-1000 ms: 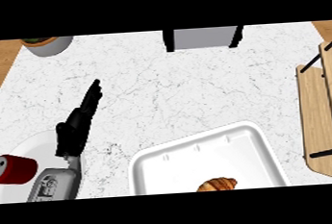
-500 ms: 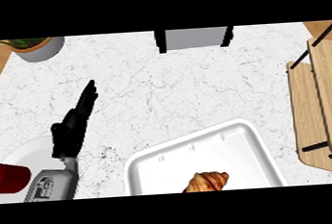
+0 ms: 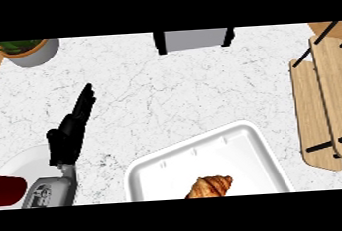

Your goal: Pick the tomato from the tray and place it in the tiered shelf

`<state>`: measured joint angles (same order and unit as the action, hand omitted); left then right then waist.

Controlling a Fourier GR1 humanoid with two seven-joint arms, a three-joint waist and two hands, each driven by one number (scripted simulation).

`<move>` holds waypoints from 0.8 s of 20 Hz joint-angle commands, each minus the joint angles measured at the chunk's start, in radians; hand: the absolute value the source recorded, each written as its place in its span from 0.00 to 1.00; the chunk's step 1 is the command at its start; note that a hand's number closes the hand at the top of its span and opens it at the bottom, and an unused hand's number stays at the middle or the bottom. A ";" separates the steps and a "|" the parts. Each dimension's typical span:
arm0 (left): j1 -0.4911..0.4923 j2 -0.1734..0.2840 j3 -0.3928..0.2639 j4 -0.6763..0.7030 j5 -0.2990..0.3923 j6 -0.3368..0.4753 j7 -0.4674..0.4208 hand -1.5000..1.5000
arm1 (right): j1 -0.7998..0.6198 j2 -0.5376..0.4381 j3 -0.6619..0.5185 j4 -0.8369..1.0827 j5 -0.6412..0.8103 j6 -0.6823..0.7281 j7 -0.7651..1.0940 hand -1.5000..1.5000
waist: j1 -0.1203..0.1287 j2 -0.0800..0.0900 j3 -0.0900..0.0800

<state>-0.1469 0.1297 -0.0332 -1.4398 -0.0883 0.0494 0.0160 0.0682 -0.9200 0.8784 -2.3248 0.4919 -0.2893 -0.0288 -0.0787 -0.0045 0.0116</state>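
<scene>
A white tray (image 3: 238, 143) lies at the lower middle of the marble counter, and only a brown croissant (image 3: 210, 186) shows in it at the lower edge. No tomato shows in the head view. The wooden tiered shelf (image 3: 325, 95) with black posts stands along the right edge. My left hand (image 3: 70, 129) rests at the left with straight fingers pointing up and away, holding nothing, well left of the tray. My right hand does not show.
A white plate (image 3: 19, 164) with a red can (image 3: 4, 189) lies at the lower left, under my left wrist. A potted plant (image 3: 25, 49) stands at the top left. A grey box with black legs (image 3: 193, 39) stands at the top middle.
The whole view has shifted: the tray, the shelf and the left hand sit further left in the picture, and more of the croissant shows. The hand keeps its straight pose.
</scene>
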 commanded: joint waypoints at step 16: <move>0.011 -0.001 0.002 -0.032 0.014 -0.007 0.001 0.50 | 0.049 -0.186 -0.615 -0.028 -0.576 -0.076 -0.198 1.00 | 0.016 0.009 -0.001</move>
<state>-0.1309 0.1357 -0.0270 -1.4611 -0.0818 0.0454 0.0085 0.1218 -1.0843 0.3934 -2.3784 0.0429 -0.3775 -0.1946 -0.0712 0.0053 0.0106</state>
